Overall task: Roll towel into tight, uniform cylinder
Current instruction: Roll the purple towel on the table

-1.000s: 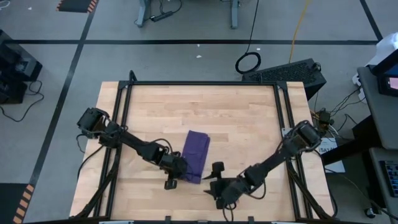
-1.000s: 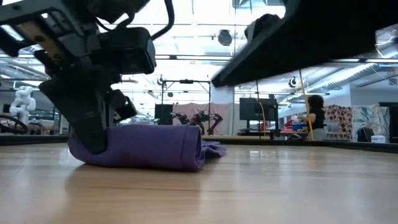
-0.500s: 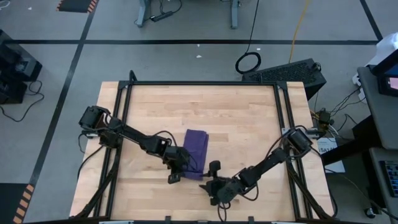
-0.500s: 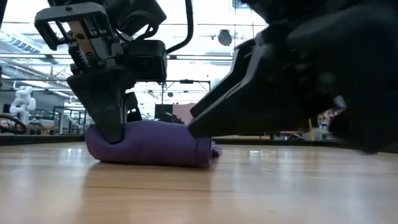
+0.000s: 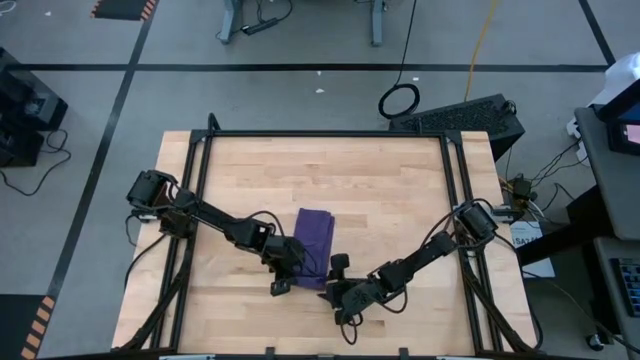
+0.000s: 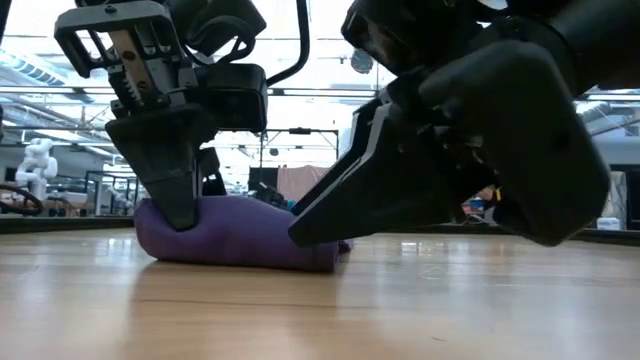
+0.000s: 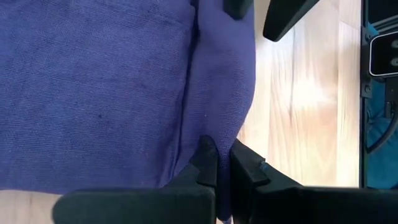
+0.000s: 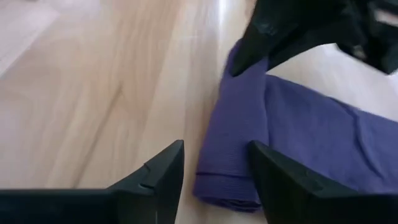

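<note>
Overhead, the towel [image 5: 316, 236] lay partly rolled on the wooden table [image 5: 390, 180], its near rolled end lying between the two grippers. The left gripper [image 5: 298, 270] sat at that end's left side, the right gripper [image 5: 337, 272] just beside its right side. A black frame [image 5: 325, 134] ran round the tabletop; a coiled cable [image 5: 399, 100] and a dark case [image 5: 465, 118] lay on the floor well beyond both arms.

From table height, the left gripper [image 6: 178, 205] pressed down into one end of the roll [image 6: 240, 232]. The right gripper's bulk [image 6: 330, 215] blocked the other end and much of the room behind.

At the left wrist, the fingers [image 7: 208, 163] were clenched on the fold of purple cloth [image 7: 93, 87]; the right arm's finger tips [image 7: 283, 15] showed just past the roll.

At the right wrist, the fingers [image 8: 158, 171] stood apart, grasping nothing, with the roll's end [image 8: 233, 162] between them; the left gripper [image 8: 292, 28] lay just beyond, over the cloth.
</note>
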### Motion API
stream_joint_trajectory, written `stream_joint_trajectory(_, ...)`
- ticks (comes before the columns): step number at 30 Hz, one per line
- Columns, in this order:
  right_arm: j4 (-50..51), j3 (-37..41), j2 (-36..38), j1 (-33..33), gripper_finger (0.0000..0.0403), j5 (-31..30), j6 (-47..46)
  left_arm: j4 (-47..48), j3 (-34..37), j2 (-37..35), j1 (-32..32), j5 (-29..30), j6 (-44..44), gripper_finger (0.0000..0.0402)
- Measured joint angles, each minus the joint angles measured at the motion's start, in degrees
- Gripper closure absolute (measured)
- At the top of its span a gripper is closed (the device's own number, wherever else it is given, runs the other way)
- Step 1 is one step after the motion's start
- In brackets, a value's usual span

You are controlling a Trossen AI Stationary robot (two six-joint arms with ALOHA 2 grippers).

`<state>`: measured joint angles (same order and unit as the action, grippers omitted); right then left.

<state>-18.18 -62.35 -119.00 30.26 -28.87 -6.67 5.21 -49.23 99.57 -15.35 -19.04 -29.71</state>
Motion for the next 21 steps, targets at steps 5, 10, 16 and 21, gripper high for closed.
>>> stream_joint_trajectory(5,2.2,0.0,0.0,-1.4,0.0266,3.1,-4.9,-0.3,0.0,0.0,0.0,0.9,0.0,0.0382)
stream_joint_trajectory(10,5.5,-0.1,0.2,-2.4,0.0295,3.1,-10.6,-0.4,0.0,0.0,-0.1,2.7,0.1,0.0361)
stream_joint_trajectory(16,8.1,-0.3,0.3,-3.1,0.0265,5.6,-15.2,-0.5,0.0,-0.1,-0.2,6.5,1.0,0.0335)
stream_joint_trajectory(21,10.7,-0.4,0.4,-3.7,0.0252,8.6,-19.6,0.4,0.0,-2.3,-0.3,9.1,2.0,0.0308)
